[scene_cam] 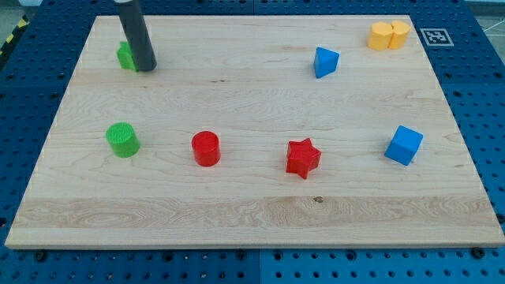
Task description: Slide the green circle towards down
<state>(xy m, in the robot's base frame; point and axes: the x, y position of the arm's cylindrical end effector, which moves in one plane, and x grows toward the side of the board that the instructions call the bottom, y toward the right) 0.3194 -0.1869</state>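
— Toward the view's upper left, what is recorded?

— My tip rests on the bench, just right of a green block whose shape I cannot make out, since the rod covers its right side. Rod and block appear to touch.

— State of the hand?

— None fitted; the arm ends in a plain dark rod, so nothing is held.

— Position of the green circle?

— The green circle stands upright at the view's left, about mid-height, well below the tip and apart from it. Nothing touches it.

— Other items on the bench?

— A red circle sits to the right of the green circle in the same row, then a red star, then a blue cube near the right edge. A blue triangle-like block lies in the upper right area. Two yellow blocks sit at the upper right corner; their shapes are unclear. All but the two yellow blocks stand separate from one another.
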